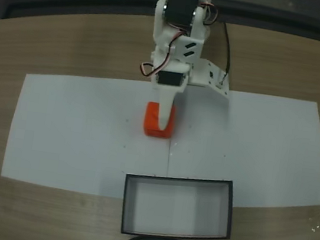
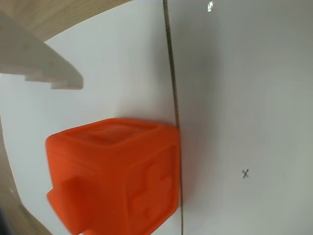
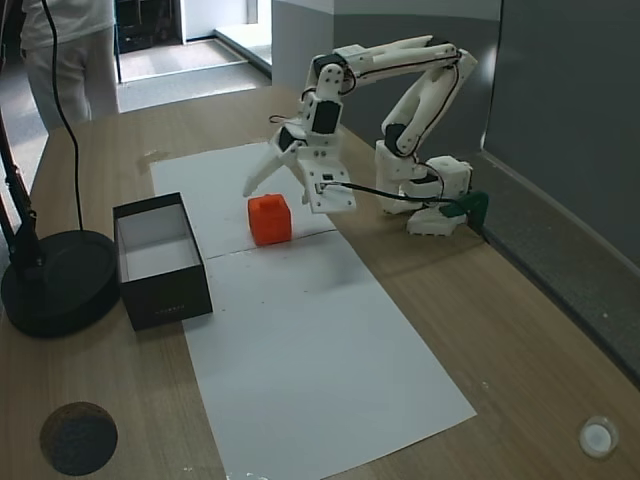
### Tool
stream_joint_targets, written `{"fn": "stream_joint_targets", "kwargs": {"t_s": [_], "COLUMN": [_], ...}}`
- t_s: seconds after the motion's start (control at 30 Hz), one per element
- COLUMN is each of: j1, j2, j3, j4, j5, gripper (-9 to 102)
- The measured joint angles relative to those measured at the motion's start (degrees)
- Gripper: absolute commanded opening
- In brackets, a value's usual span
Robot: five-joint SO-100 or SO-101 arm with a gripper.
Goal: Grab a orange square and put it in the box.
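Note:
The orange square rests on the white paper, a little back from the box, a shallow black-walled tray with a white inside. My gripper hangs just over the cube with its jaws spread apart, open and holding nothing. In a fixed view one white finger reaches down across the cube's top. In the wrist view the orange square looms large at the lower left, with one toothed fingertip above it. In another fixed view the orange square sits right of the box.
A round black disc base with a pole stands beside the box. A small dark disc and a white cap lie on the wooden table. A person stands at the far left.

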Motion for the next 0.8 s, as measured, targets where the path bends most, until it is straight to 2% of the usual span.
{"fn": "stream_joint_targets", "kwargs": {"t_s": [0.2, 0.4, 0.63, 0.8], "j1": [0.00, 0.00, -2.99, -9.14], "j2": [-13.18, -19.86, -21.88, -19.07], "j3": [-6.33, -12.30, -15.03, -25.40], "j4": [-0.09, -0.97, -2.64, 2.46], "j5": [0.00, -0.09, -0.09, -0.18], "gripper": [36, 4, 4, 4]}}
